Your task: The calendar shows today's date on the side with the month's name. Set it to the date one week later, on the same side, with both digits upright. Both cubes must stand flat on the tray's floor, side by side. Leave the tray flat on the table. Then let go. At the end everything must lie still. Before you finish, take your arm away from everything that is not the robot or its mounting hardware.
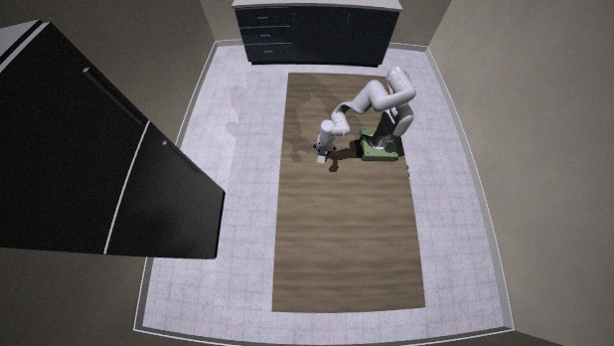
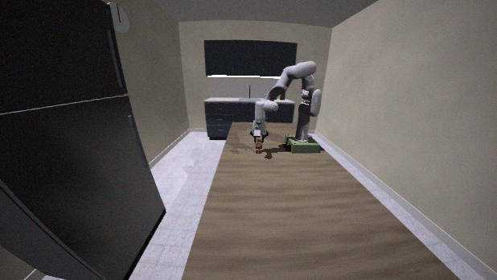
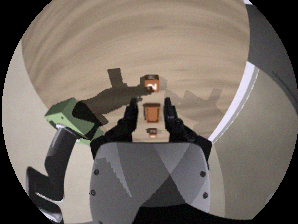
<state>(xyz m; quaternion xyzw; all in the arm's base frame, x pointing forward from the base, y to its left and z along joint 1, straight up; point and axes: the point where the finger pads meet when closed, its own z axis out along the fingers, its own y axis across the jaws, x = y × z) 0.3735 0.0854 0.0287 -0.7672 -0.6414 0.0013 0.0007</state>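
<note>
Refrigerator (image 1: 169, 209) (image 2: 76, 161): black, two doors, shut; contents hidden. Stands at far left, beside the table.

Base cabinet (image 1: 323, 40) (image 2: 219, 120): dark blue, pale top, drawers at its left side, all closed. A sink (image 2: 249, 99) is set into the top; its inside is too small to read. Above, one wall cupboard (image 2: 250, 58), dark, shut.

Table (image 1: 348, 239) (image 2: 306, 201) (image 3: 200, 45): brown wood grain, long. Calendar pieces stand near its far end, left of the arm's base in the top and exterior views.

Calendar, orange-brown, seen best by wrist: one cube (image 3: 151, 83) with a white digit resembling a 2, its upright direction uncertain; one plain orange-brown piece (image 3: 152, 113) below it in that view; one smaller piece (image 3: 152, 133) nearest the gripper's body. Which piece is the tray, and what it contains, cannot be told.

Gripper (image 1: 324, 149) (image 2: 260, 136) (image 3: 150, 104): black fingers partway apart, nothing held; in the wrist view they flank the plain piece, with gaps visible at both sides.

Arm (image 1: 370, 96) (image 2: 299, 70) (image 3: 60, 150): white and grey, bent over toward the calendar.

Mounting block (image 1: 370, 156) (image 2: 307, 149) (image 3: 62, 112): green, at the table's right edge, bearing the arm.
</note>
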